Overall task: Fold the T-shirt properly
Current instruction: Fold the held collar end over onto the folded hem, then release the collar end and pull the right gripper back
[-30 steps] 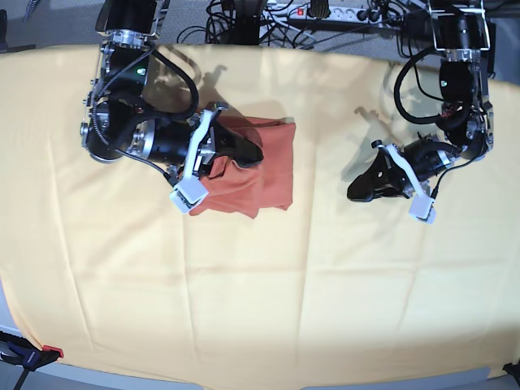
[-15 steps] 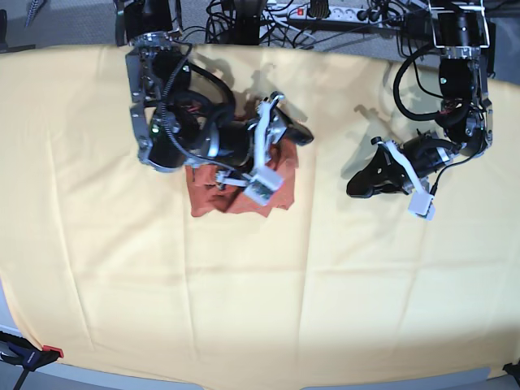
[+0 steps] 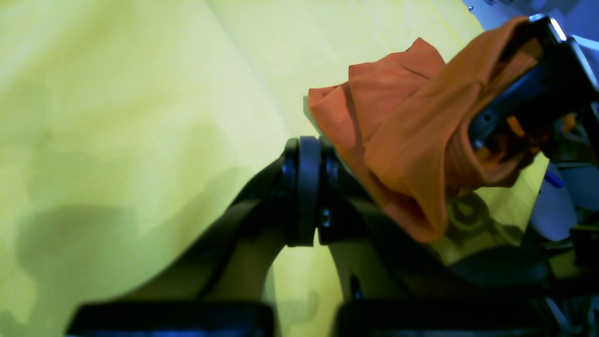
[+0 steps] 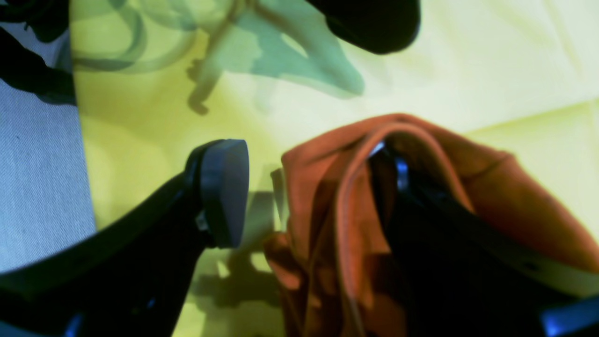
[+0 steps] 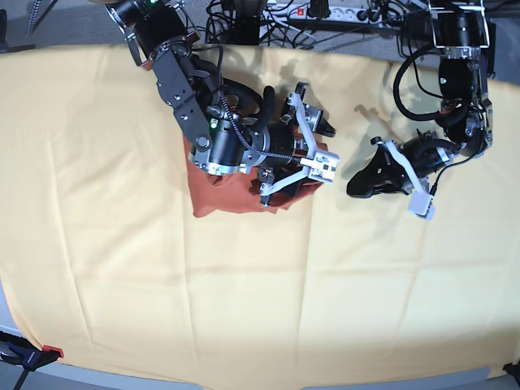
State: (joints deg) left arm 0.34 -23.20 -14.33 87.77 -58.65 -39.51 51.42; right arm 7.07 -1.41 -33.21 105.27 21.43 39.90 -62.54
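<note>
Pale yellow cloth (image 5: 244, 284) covered the bench. On it the T-shirt (image 5: 213, 195) lay bunched, 1 fold draped over a finger of the right gripper (image 4: 323, 196), whose jaws stood spread. The left gripper (image 5: 361, 188), jaws clenched on nothing, hung beside it, apart.

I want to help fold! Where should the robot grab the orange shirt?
Probably the raised, doubled-over edge of the shirt, coming from above. That ridge stands up off the yellow cloth, so jaws can close across it; the flat parts offer nothing to pinch.
</note>
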